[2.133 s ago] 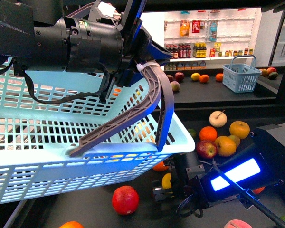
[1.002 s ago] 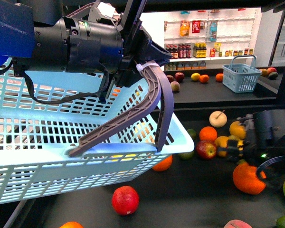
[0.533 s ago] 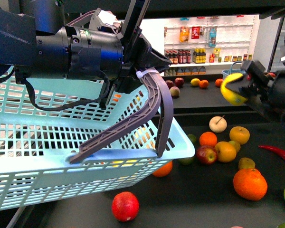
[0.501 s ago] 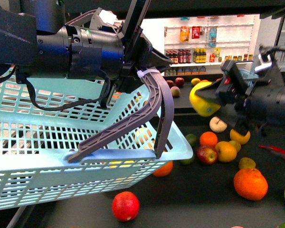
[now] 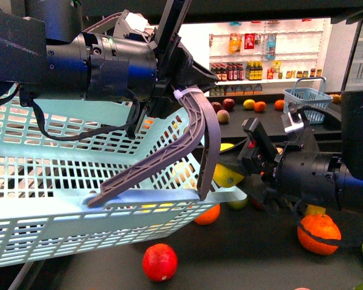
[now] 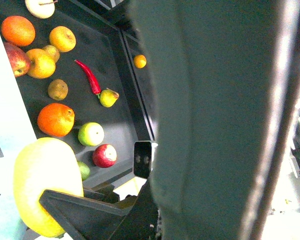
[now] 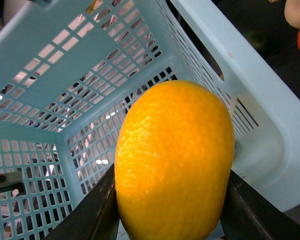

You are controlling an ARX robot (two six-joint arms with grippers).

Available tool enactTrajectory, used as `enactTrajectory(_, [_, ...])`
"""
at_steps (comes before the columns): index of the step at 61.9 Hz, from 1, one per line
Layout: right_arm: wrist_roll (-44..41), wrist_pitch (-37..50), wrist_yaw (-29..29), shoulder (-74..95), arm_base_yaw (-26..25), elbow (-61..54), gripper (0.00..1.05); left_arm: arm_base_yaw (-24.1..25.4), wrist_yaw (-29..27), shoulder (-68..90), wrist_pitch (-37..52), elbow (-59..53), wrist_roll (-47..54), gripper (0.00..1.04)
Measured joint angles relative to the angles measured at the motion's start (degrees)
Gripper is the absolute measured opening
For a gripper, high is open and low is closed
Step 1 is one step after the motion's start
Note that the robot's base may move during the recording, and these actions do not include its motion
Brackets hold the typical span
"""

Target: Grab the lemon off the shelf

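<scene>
Change since half a second ago: lemon (image 5: pixel 225 176), clamped in right gripper (image 5: pixel 245 174), now lower, at basket (image 5: pixel 48 211) rim corner above shelf (image 5: pixel 242 254). Left gripper (image 5: pixel 183 77) closed on basket handle (image 5: pixel 169 158).

You see finely dimpled, glossy skin on the lemon (image 7: pixel 174 160). The basket (image 7: pixel 270 117) is smooth moulded plastic; below the basket, the shelf (image 5: pixel 245 254) looks matt.

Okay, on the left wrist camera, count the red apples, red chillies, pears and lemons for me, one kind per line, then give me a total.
Red apples: 2
Red chillies: 1
Pears: 1
Lemons: 1
Total: 5
</scene>
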Motion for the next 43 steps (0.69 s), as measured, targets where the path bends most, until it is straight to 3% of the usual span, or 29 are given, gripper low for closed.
enactTrajectory(10, [0.0, 0.2, 0.0, 1.2, 1.0, 0.9, 0.46, 0.0, 0.0, 0.0, 0.0, 0.0, -0.1, 0.06])
enactTrajectory(34, [-2.1, 1.5, 0.9, 1.3, 1.9, 1.3, 0.99, 0.0, -0.1, 0.0, 0.0, 0.0, -0.1, 0.06])
enactTrajectory(43, [-6.6, -2.8, 4.6, -0.6, 0.9, 1.0, 0.97, 0.0, -0.4, 0.0, 0.0, 0.0, -0.1, 0.06])
